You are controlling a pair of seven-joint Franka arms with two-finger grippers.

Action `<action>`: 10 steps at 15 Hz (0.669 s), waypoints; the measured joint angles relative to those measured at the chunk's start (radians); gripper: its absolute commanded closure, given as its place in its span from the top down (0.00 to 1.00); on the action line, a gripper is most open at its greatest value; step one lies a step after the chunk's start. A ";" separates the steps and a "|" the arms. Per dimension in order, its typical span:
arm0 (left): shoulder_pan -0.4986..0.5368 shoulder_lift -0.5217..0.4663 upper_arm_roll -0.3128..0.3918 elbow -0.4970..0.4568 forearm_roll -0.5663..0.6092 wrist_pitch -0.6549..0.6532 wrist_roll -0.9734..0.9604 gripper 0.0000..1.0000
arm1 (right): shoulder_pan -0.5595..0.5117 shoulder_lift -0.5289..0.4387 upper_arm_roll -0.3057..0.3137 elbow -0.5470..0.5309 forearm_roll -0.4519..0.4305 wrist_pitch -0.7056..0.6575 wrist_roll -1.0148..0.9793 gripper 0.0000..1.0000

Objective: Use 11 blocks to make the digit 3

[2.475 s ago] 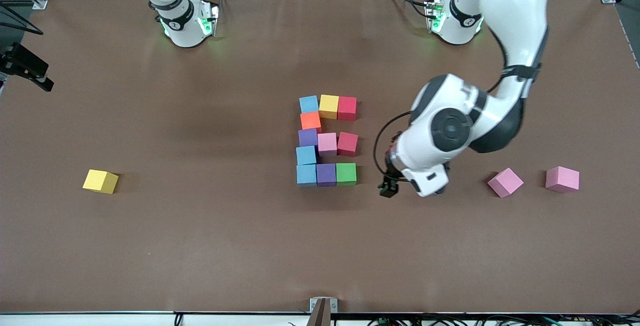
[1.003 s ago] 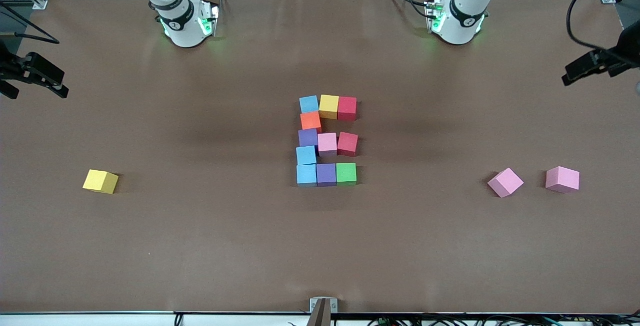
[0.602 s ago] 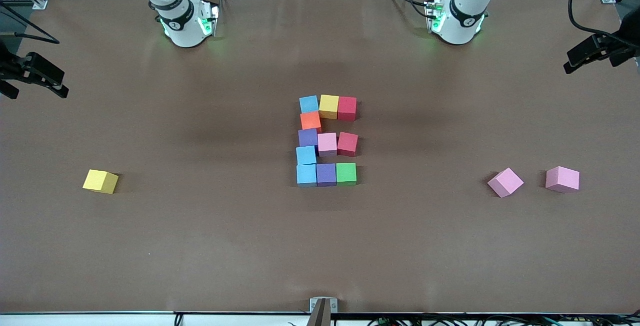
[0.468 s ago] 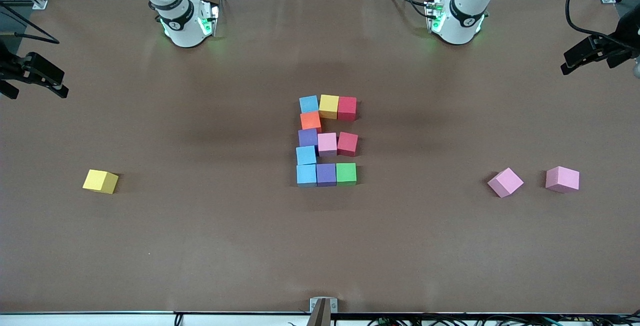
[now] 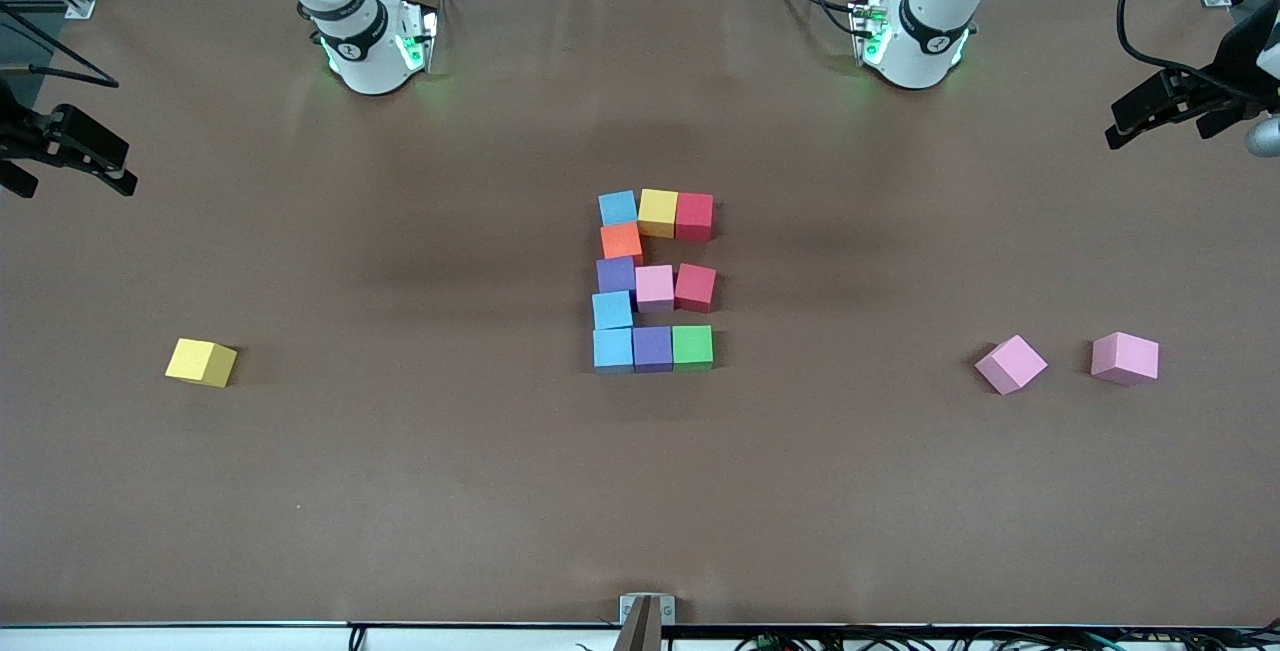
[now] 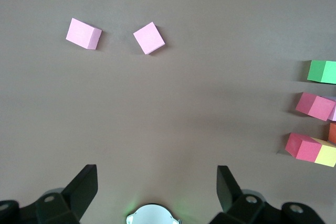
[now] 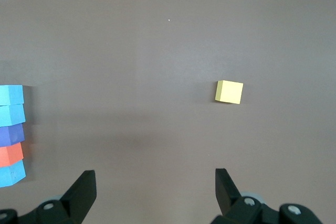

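The digit 3 (image 5: 652, 279) lies in the middle of the table, made of touching blocks. Its row farthest from the front camera is blue (image 5: 618, 207), yellow (image 5: 658, 212) and red (image 5: 694, 216). The middle row is purple (image 5: 616, 275), pink (image 5: 654, 287) and red (image 5: 695, 287). The nearest row is blue (image 5: 613, 350), purple (image 5: 652, 349) and green (image 5: 692, 347). Orange (image 5: 621, 242) and blue (image 5: 612, 311) join the rows. My left gripper (image 5: 1158, 134) (image 6: 157, 182) hangs open and empty over the table's edge at the left arm's end. My right gripper (image 5: 70, 186) (image 7: 155, 182) hangs open and empty over the right arm's end.
Two loose pink blocks (image 5: 1011, 364) (image 5: 1125, 358) lie apart toward the left arm's end; the left wrist view shows them too (image 6: 149, 38) (image 6: 84, 33). A loose yellow block (image 5: 201, 362) (image 7: 229, 92) lies toward the right arm's end.
My left arm has drawn back from beside the green block to the table's end, and its gripper has drifted slightly inward over the last second. The right arm has shifted slightly, and the blocks have not moved.
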 measured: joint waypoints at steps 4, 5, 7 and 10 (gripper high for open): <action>0.000 0.000 0.000 0.000 0.000 0.000 0.000 1.00 | 0.000 0.000 0.000 0.000 0.000 0.000 0.000 1.00; 0.000 0.000 0.000 0.000 0.000 0.000 0.000 1.00 | 0.000 0.000 0.000 0.000 0.000 0.000 0.000 1.00; 0.000 0.001 0.000 0.000 0.000 0.003 0.000 1.00 | 0.000 0.000 0.000 0.000 0.000 0.000 0.000 1.00; 0.000 0.006 0.000 0.001 0.000 0.007 0.000 1.00 | 0.000 0.000 0.000 0.000 0.000 0.000 0.000 1.00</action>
